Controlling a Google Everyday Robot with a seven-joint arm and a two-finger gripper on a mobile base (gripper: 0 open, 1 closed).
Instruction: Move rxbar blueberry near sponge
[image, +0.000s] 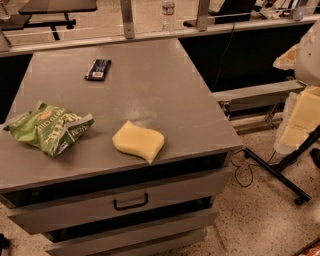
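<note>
Drawers (115, 202) front the cabinet nearest you. Just above them, at the front edge of the grey top (170, 85), sits the sponge (138, 141), with the green chip bag (47, 127) to its left and apart from it. Farther back and left of the sponge, well apart from both, the rxbar blueberry (98, 69) lies flat. Its long axis runs away from you, with the far end leaning slightly right and the white label at the near end. You won't find the gripper over the top, but off its right side. The pale bulk (306, 55) at the right edge is the gripper, fully open, though its pose cannot be read. Judging from this, your reach goes far and left, then brings the bar forward and right toward the sponge.
</note>
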